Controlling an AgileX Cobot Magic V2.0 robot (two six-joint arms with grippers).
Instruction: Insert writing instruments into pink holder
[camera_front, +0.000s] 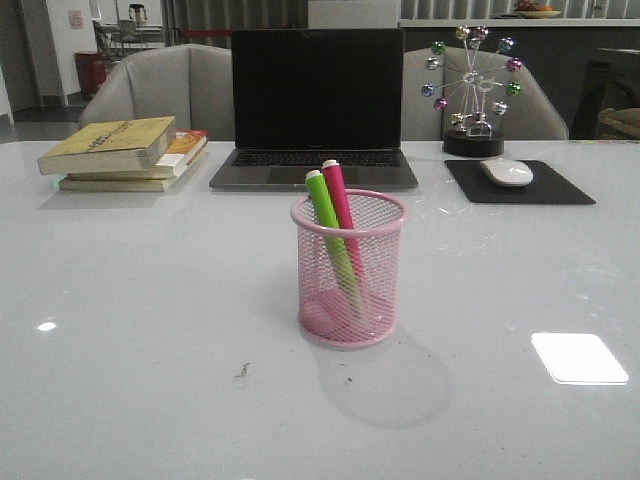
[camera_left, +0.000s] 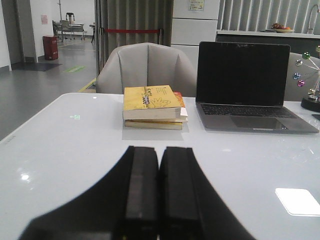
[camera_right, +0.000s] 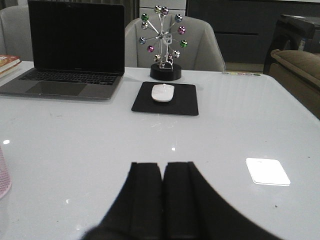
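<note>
1. The pink holder (camera_front: 349, 268) stands upright near the middle of the white bench (camera_front: 140, 320), in front of the laptop (camera_front: 316, 108); a sliver of its rim also shows at the edge of my right wrist view (camera_right: 4, 175).
2. Both writing instruments are inside it: the lime green pen (camera_front: 331, 228) and the magenta pen (camera_front: 341, 210) lean side by side toward the far left of the rim, their white ends poking above it.
3. My left tool (camera_left: 159, 190) has its two dark fingers close together with nothing between them, hovering over bare bench, pointed toward the stack of books (camera_left: 152, 106).
4. My right tool (camera_right: 162, 200) is likewise nearly closed and empty, with its fingers not quite touching, facing the white mouse (camera_right: 163, 92) on its black pad (camera_right: 187, 102).
5. Neither tool appears in the front view.
6. Behind the pad sits a desk toy with coloured balls (camera_front: 472, 85); grey chairs (camera_front: 165, 90) stand beyond the bench.
</note>
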